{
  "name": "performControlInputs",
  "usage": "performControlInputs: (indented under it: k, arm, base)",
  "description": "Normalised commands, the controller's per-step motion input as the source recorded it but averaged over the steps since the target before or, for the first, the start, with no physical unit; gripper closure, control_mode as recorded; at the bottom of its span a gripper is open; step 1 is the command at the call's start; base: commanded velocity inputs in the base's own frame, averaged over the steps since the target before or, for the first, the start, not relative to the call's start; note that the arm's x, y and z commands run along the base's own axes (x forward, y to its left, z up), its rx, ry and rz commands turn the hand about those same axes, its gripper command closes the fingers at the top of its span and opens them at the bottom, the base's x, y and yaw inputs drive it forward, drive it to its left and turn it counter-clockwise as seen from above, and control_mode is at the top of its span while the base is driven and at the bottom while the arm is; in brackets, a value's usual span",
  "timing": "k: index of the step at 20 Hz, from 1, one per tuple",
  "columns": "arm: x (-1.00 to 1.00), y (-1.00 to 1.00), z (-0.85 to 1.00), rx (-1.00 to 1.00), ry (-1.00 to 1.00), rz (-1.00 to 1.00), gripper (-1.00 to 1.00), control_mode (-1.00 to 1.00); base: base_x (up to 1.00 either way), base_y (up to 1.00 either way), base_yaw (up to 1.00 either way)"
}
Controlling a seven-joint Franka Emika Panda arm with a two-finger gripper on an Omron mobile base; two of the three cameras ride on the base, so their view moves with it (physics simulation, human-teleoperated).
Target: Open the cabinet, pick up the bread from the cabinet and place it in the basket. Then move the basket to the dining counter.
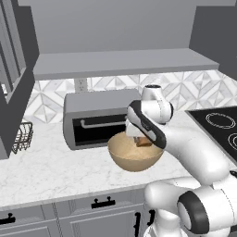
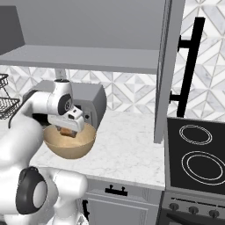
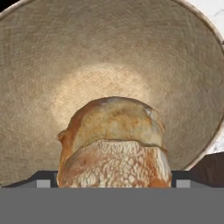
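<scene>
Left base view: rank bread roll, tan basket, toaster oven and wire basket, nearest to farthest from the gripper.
1. Golden-brown bread roll: at the gripper, over the bowl.
2. Round tan woven basket: directly below the gripper.
3. Grey toaster oven with black door: behind and left of the basket, against the tiled wall.
4. Dark wire basket: far left on the marble worktop.

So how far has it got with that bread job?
The cabinet door stands open, so that step looks done. In hand: the gripper holds the bread over the basket, not yet released. Left: letting go, then carrying the basket to the dining counter.
</scene>
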Motion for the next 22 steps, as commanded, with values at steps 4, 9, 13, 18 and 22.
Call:
performControlInputs:
  k: [4,9,13,18,22]
  arm:
    - [0.36,0.14,-0.24,0.00,0.00,0.00,1.00,-1.00]
    - [0.15,0.03,-0.41,0.00,0.00,0.00,1.00,-1.00]
    - [0.05,0.01,-0.39,0.00,-0.01,0.00,1.00,-1.00]
    - [0.00,0.04,-0.34,0.00,-0.05,0.00,1.00,-1.00]
    - [0.12,0.08,-0.31,0.00,-0.05,0.00,-1.00,-1.00]
  base:
    - [0.00,0.00,0.00]
    - [0.00,0.00,0.00]
    - [0.00,0.00,0.00]
    - [0.00,0.00,0.00]
    - [0.00,0.00,0.00]
